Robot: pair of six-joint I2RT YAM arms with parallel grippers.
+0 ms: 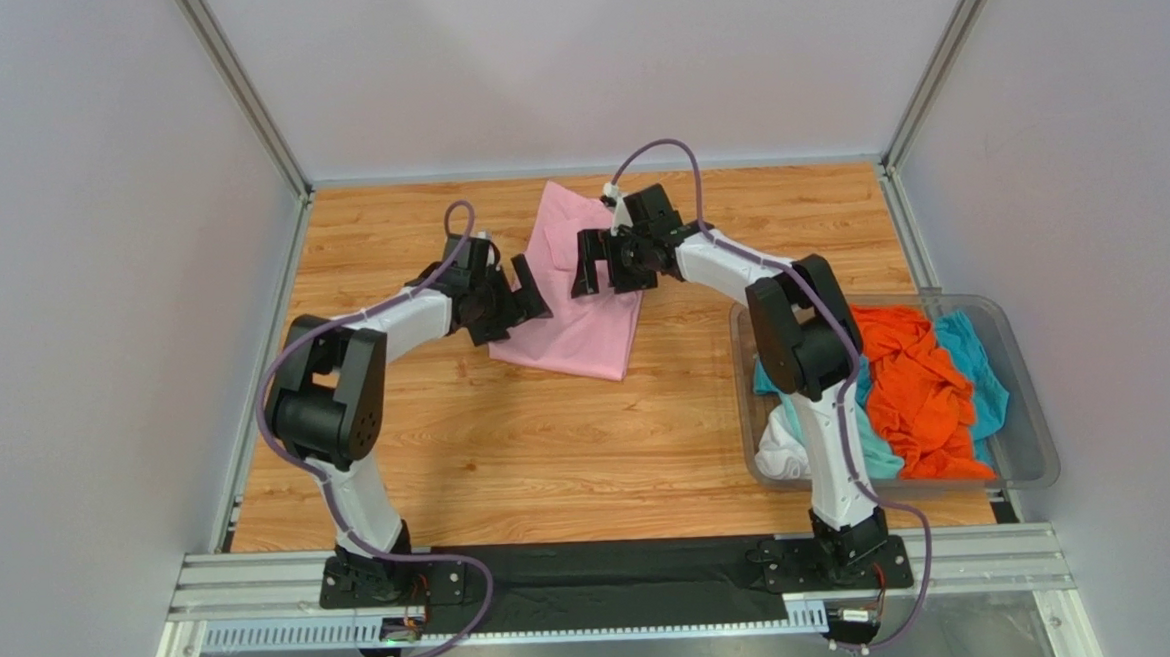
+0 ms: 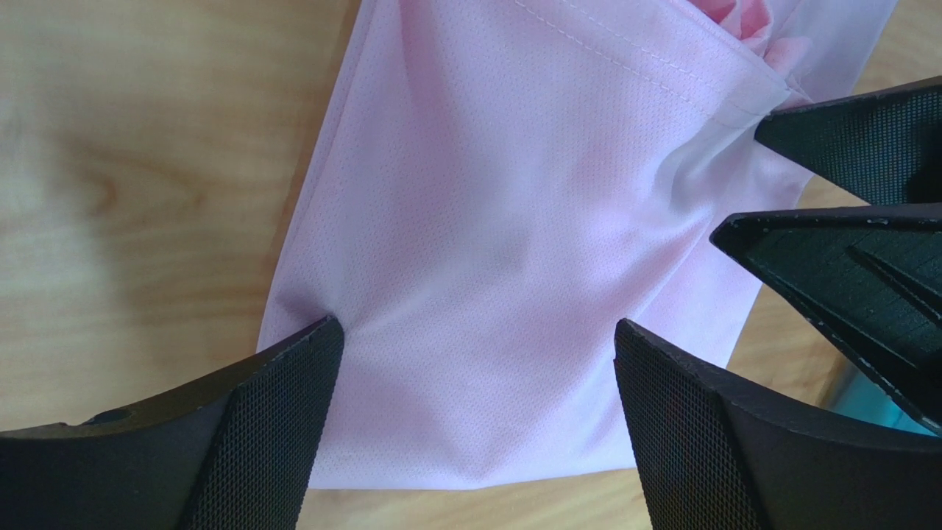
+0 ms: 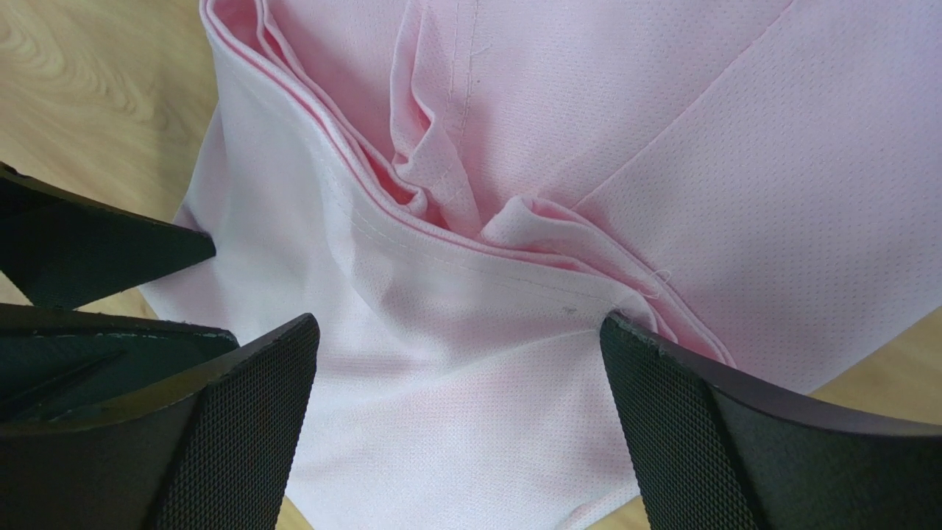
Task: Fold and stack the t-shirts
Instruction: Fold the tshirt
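The light pink mesh-knit t-shirt (image 1: 575,307) lies partly folded on the wooden counter (image 1: 552,436), towards the far middle, with a bunched ridge of layers along one edge. The left gripper (image 2: 475,337) hangs over its left side and the right gripper (image 3: 459,322) over the bunched edge. Both have their jaws spread wide, and neither has hold of anything. Well apart to the right, a clear plastic bin (image 1: 1029,411) holds an orange t-shirt (image 1: 910,379), a white t-shirt (image 1: 781,446) and teal cloth (image 1: 976,353).

The grippers are near each other, so closing on the same edge could knock their fingers together. A pinch that takes only the top layer of the bunch would, I judge, pull the fold open rather than carry it over.

Counted: one pink shirt, one orange, one white; teal in two patches, one shirt or two I cannot tell; one bin; two grippers
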